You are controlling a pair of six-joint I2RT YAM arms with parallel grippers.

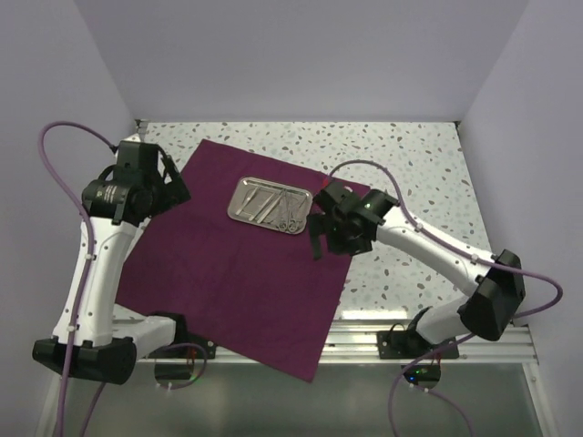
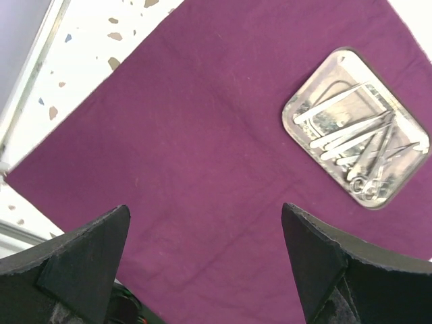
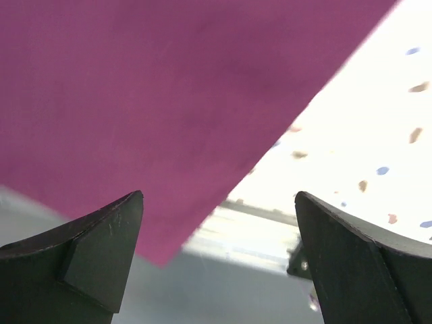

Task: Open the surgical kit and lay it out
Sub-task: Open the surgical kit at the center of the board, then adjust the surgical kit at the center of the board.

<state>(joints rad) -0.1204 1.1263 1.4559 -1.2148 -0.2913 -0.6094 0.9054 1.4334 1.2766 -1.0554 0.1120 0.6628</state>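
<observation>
Surface (image 1: 410, 155): white with coloured speckles, boxed in by pale walls on three sides; it also shows in the left wrist view (image 2: 88, 47) and, blurred, in the right wrist view (image 3: 378, 135).
Cloth wrap (image 1: 228, 273): dark purple-maroon, unfolded and spread flat on the surface, turned like a diamond. Its near corner hangs past the front edge. It fills most of the left wrist view (image 2: 189, 155) and the upper left of the right wrist view (image 3: 169, 88).
Left arm (image 1: 96, 264): white and black, rising at the cloth's left side.
Right arm (image 1: 437, 250): reaches in from the right to the cloth's right edge.
Tray (image 1: 241, 202): small, shiny, rectangular steel with rounded corners, lying on the far half of the cloth between the two pincers (image 2: 344, 67).
Left pincer (image 1: 173, 182): wide open, holding nothing, above the cloth's left corner, apart from the tray (image 2: 204, 210).
Right pincer (image 1: 321, 218): wide open, holding nothing, above the cloth's right edge just beside the tray (image 3: 219, 196).
Instruments (image 1: 278, 209): slim steel pieces lying together inside the tray, among them tweezers and ring-handled tools (image 2: 358, 138).
</observation>
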